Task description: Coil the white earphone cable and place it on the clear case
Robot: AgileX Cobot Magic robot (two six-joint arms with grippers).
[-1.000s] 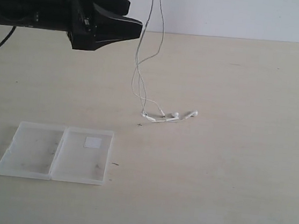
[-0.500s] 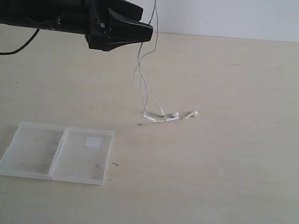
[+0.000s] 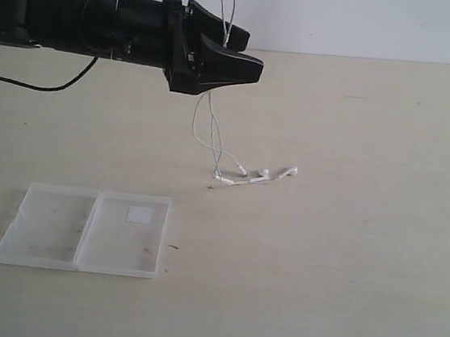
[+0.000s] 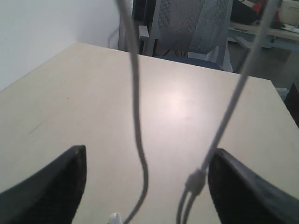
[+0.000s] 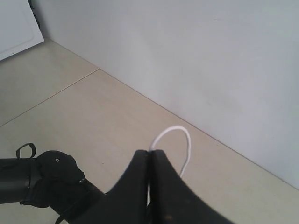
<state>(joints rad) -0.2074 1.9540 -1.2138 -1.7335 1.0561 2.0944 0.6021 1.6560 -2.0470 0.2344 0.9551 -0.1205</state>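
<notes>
The white earphone cable (image 3: 250,177) hangs from above the exterior view down to the table, where its two earbuds (image 3: 278,173) lie in a small heap. My left gripper (image 3: 253,51) is open in mid-air around the hanging part. In the left wrist view two cable strands (image 4: 137,116) run between its dark fingers (image 4: 51,186). My right gripper (image 5: 150,152) is shut on the cable, and a short white loop (image 5: 183,135) sticks out past its tips. It is out of the exterior view. The clear case (image 3: 88,228) lies open and flat at the front left, with a white sticker (image 3: 138,214) on its right half.
The beige table (image 3: 346,247) meets a pale wall at the back. A black lead (image 3: 39,86) trails from the left arm. An office chair (image 4: 194,25) stands beyond the table's far edge in the left wrist view.
My left gripper has moved to the right and slightly down, so the hanging cable strands now pass between its open fingers. The heap on the table has stayed put.
</notes>
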